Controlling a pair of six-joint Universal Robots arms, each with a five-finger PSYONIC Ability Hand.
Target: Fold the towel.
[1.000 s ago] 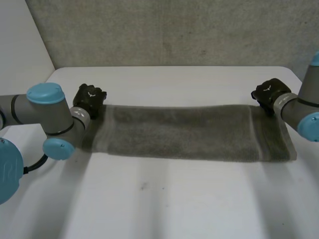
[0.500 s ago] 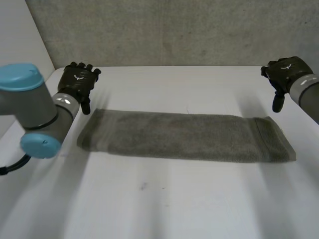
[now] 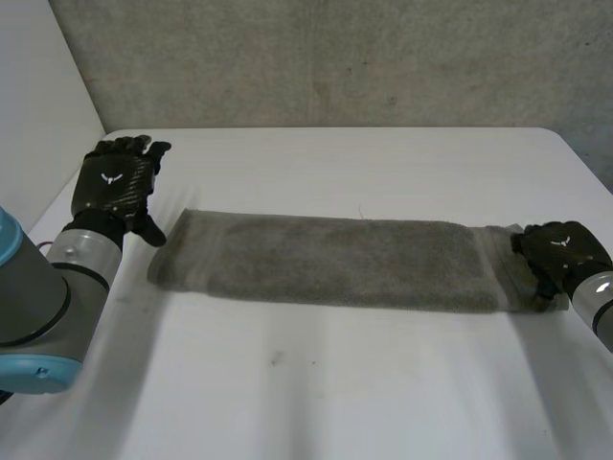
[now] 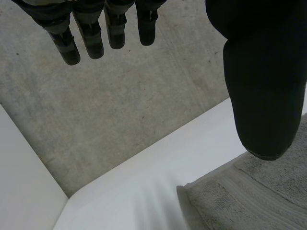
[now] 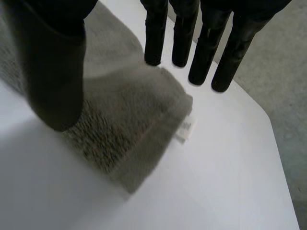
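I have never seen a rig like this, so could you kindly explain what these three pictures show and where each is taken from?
This is a two-armed robot; each arm ends in a black hand. One picture looks down at the white table from between the arms; the other two look along each palm from wrist cameras. A grey towel lies there as a long strip. The left hand is open beside its left end, holding nothing. The right hand, fingers straight, is over its right end, by a small white label.
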